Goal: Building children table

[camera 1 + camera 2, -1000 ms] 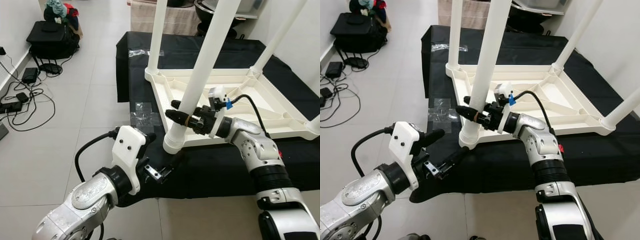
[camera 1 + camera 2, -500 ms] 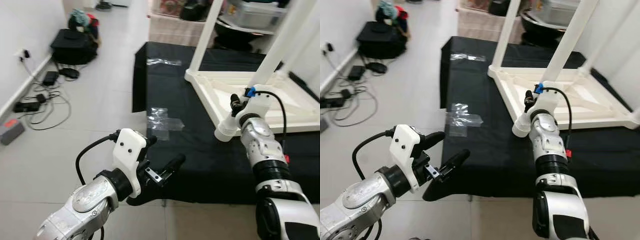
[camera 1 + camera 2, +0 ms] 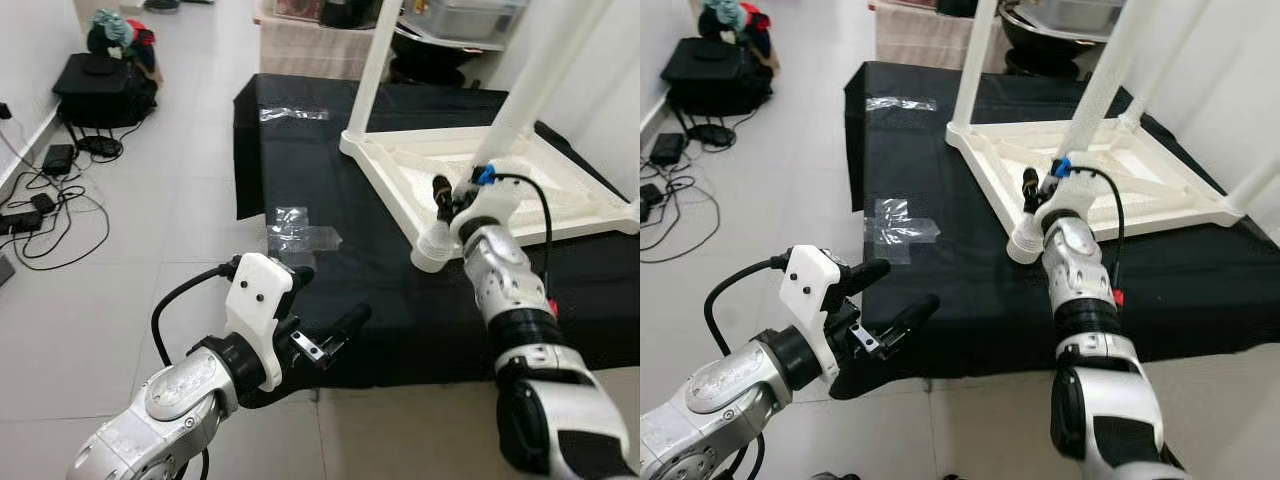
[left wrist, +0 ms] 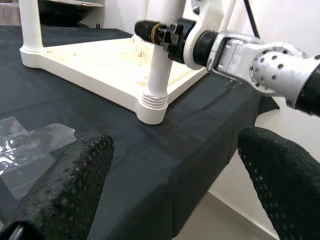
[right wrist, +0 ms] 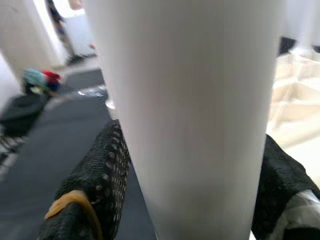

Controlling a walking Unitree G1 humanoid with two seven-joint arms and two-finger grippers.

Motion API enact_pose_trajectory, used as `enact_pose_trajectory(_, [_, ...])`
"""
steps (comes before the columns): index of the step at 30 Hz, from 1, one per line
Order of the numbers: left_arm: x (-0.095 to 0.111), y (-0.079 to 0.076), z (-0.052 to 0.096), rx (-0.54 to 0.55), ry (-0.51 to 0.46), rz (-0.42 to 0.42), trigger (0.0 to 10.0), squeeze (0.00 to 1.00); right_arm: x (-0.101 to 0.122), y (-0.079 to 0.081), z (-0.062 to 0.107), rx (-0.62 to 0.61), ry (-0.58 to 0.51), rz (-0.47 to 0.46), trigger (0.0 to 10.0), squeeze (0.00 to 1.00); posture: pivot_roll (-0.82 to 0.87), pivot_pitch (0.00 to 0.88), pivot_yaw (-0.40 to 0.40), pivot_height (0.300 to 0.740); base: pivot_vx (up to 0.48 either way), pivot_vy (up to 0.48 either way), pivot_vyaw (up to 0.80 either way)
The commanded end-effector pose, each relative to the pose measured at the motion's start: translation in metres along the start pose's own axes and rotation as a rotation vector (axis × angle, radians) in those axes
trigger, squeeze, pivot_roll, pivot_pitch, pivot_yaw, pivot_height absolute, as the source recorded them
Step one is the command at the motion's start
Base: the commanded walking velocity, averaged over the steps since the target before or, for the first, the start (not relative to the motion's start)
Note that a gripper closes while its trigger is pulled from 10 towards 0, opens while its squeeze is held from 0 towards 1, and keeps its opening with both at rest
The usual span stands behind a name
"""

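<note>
A white children's table (image 3: 560, 215) lies upside down on a black cloth (image 3: 380, 300), its legs pointing up. My right gripper (image 3: 447, 197) is shut around the nearest leg (image 3: 520, 100), just above its ribbed base (image 3: 432, 250). In the right wrist view, the black fingers (image 5: 100, 170) press both sides of that leg (image 5: 190, 100). My left gripper (image 3: 330, 297) hangs open over the cloth's front edge, left of the leg base and holding nothing. In the left wrist view, the leg (image 4: 159, 75) stands ahead between the spread fingers (image 4: 75, 175).
Clear plastic wrappers (image 3: 300, 228) lie on the cloth's left part. A black bag (image 3: 100, 85) and cables (image 3: 40, 200) sit on the tiled floor by the left wall. A white wall rises behind the table at the right.
My right gripper turned and shifted the table on the cloth, so it now sits further right. My right gripper keeps its hold on the leg. My left gripper now sits further from the leg base.
</note>
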State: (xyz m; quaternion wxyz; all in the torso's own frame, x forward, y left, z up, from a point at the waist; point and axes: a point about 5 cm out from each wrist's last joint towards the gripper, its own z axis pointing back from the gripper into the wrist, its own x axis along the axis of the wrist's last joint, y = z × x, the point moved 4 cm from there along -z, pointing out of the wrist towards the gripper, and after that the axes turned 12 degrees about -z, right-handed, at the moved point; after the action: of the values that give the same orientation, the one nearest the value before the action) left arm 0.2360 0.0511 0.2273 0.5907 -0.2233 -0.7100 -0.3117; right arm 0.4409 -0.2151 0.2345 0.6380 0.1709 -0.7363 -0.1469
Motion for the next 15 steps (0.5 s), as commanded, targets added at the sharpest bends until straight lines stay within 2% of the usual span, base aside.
enact_pose_trajectory(1, [-0.001,-0.001,0.000,0.001,0.003,-0.001,10.0,0.00,-0.013,0.029,0.004,0.287,0.139,-0.104,10.0,0.00,0.06,0.149,-0.125,0.740,0.000,0.000,0.00])
enact_pose_trajectory(2, [-0.001,-0.001,0.000,0.001,0.003,-0.001,10.0,0.00,-0.013,0.029,0.004,0.287,0.139,-0.104,10.0,0.00,0.06,0.149,-0.125,0.740,0.000,0.000,0.00])
enact_pose_trajectory(3, [-0.001,-0.001,0.000,0.000,0.004,-0.002,10.0,0.00,-0.019,0.042,0.013,0.452,0.219,-0.135,10.0,0.00,0.06,0.149,-0.125,0.740,0.000,0.000,0.00])
enact_pose_trajectory(4, [-0.001,0.000,0.000,0.002,0.004,-0.003,10.0,0.00,-0.024,0.053,0.027,0.619,0.292,-0.123,10.0,0.00,0.06,0.150,-0.126,0.740,0.000,0.000,0.00])
enact_pose_trajectory(5, [0.000,0.000,0.000,0.003,0.003,-0.003,10.0,0.00,-0.028,0.059,0.041,0.745,0.354,-0.096,10.0,0.00,0.06,0.150,-0.126,0.740,0.000,0.000,0.00])
enact_pose_trajectory(6, [0.000,0.000,0.000,0.003,0.003,-0.003,10.0,0.00,-0.031,0.062,0.050,0.813,0.388,-0.076,10.0,0.00,0.06,0.150,-0.126,0.740,0.000,0.000,0.00])
enact_pose_trajectory(7, [0.000,0.000,0.000,0.003,0.003,-0.003,10.0,0.00,-0.031,0.062,0.050,0.813,0.388,-0.076,10.0,0.00,0.06,0.150,-0.126,0.740,0.000,0.000,0.00])
enact_pose_trajectory(9, [0.000,0.000,0.000,0.003,0.002,-0.003,10.0,0.00,-0.034,0.063,0.064,0.938,0.454,-0.077,10.0,0.00,0.07,0.154,-0.128,0.740,0.000,0.000,0.00])
enact_pose_trajectory(11, [0.000,0.000,0.001,0.003,0.002,-0.002,10.0,0.00,-0.034,0.066,0.070,1.014,0.486,-0.093,10.0,0.00,0.07,0.155,-0.127,0.740,0.000,0.000,0.00])
enact_pose_trajectory(13, [0.000,0.000,0.001,0.003,0.002,-0.002,10.0,0.00,-0.035,0.069,0.073,1.040,0.498,-0.087,10.0,0.00,0.07,0.156,-0.126,0.740,0.000,0.000,0.00])
enact_pose_trajectory(15, [0.000,-0.001,0.001,0.001,0.002,0.001,10.0,0.00,-0.040,0.069,0.068,1.012,0.485,-0.030,10.0,0.00,0.07,0.156,-0.127,0.740,0.000,0.000,0.00])
